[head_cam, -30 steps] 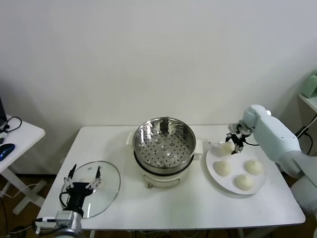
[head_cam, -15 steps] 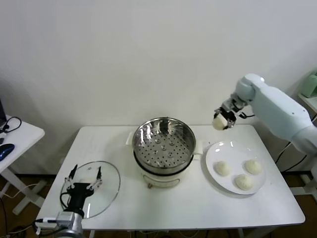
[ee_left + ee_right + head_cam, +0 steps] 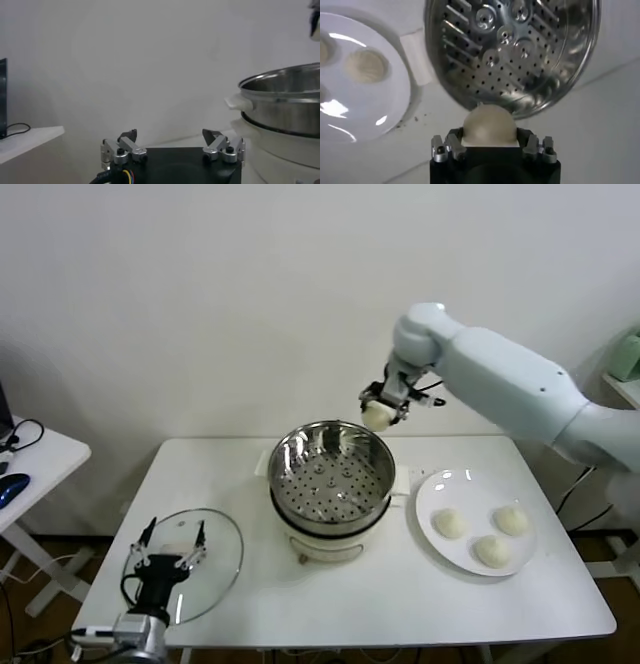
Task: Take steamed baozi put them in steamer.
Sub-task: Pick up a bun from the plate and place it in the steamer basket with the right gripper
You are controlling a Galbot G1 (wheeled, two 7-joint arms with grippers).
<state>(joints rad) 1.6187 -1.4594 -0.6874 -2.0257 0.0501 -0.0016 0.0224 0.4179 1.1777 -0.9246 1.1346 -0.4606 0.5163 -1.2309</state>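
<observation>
In the head view, the right end effector [image 3: 379, 412] hangs right of centre in the upper half of the frame, clamped on one baozi [image 3: 377, 416] just above the far right rim of the steamer [image 3: 330, 479]. Three more baozi [image 3: 449, 523] lie on the plate [image 3: 432, 495] at the right of the white table [image 3: 380, 599]. The left end effector [image 3: 167, 549] sits at lower left over the glass lid [image 3: 215, 544], fingers spread wide.

The left wrist view shows those fingers [image 3: 131, 145] well apart, with the steamer [image 3: 290, 107] at the right edge.

The right wrist view shows the baozi [image 3: 489, 124] pinched at bottom centre, the perforated steamer [image 3: 520, 45] filling the top and the plate [image 3: 350, 107] at left.
</observation>
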